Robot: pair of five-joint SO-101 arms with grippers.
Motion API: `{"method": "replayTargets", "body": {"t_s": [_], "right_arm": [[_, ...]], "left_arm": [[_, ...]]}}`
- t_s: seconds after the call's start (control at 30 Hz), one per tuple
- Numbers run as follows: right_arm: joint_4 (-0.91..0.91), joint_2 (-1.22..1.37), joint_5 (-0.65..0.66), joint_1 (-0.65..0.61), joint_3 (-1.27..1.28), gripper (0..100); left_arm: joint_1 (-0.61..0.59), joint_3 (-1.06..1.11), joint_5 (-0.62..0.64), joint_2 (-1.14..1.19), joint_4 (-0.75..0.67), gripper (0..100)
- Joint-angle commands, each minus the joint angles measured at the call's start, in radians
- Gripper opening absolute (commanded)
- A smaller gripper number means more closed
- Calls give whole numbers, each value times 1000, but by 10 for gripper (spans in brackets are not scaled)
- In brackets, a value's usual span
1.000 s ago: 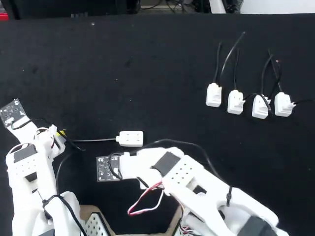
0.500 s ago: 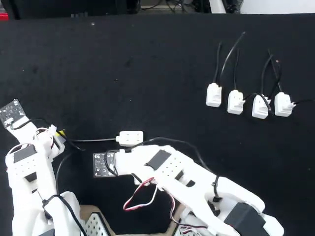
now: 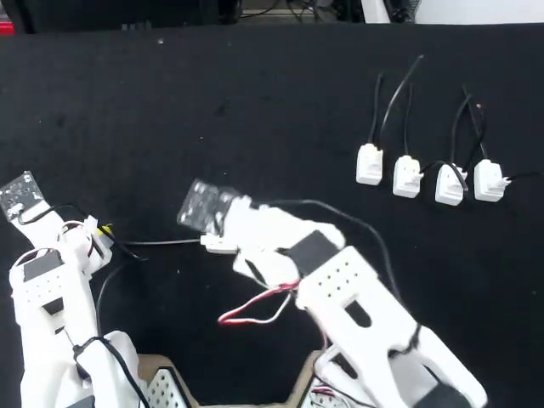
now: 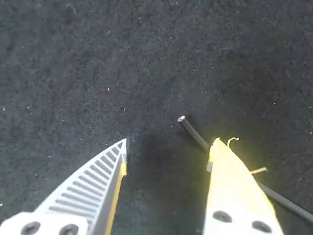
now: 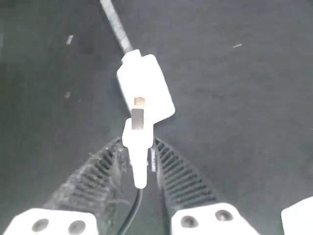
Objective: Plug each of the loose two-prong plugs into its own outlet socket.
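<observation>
Pinching a small white two-prong plug point(image 5: 139, 137) between its ribbed fingers, the right gripper point(image 5: 137, 152) holds the metal prongs in the air above the white rectangular outlet socket point(image 5: 146, 85) lying on the black table mat point(image 5: 244, 73); the prongs are not seated; four more white corded outlet sockets lie in a row, close together, at the right of the mat; the left gripper point(image 4: 168, 147) hovers with fingers spread, a thin black cable end point(image 4: 188, 128) just beside one finger.
</observation>
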Motion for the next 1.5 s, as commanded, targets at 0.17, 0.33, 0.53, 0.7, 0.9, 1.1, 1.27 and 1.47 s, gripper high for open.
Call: {"method": "replayTargets", "body": {"t_s": [0.17, 0.33, 0.53, 0.7, 0.9, 1.1, 1.27, 1.47], "right_arm": [[-293, -77, -377, 126, 61, 11], [-489, -77, -374, 127, 206, 11], [-523, -77, -374, 87, 231, 11], [-526, -77, -373, -58, 239, 11], [-528, -77, -373, -80, 242, 11], [-638, -77, -331, -175, 334, 11], [-704, -77, -269, -215, 378, 11], [-707, -77, -269, -212, 377, 11]], "left_arm": [[340, -148, -140, -23, -5, 263], [447, -119, -137, -23, -9, 263], [398, -82, -132, -25, -5, 263], [329, -48, -104, -107, 14, 263], [389, 42, -97, -451, 132, 263], [397, 145, -95, -783, 196, 263], [458, 170, -97, -879, 239, 263], [570, 194, -135, -888, 235, 263]]}}
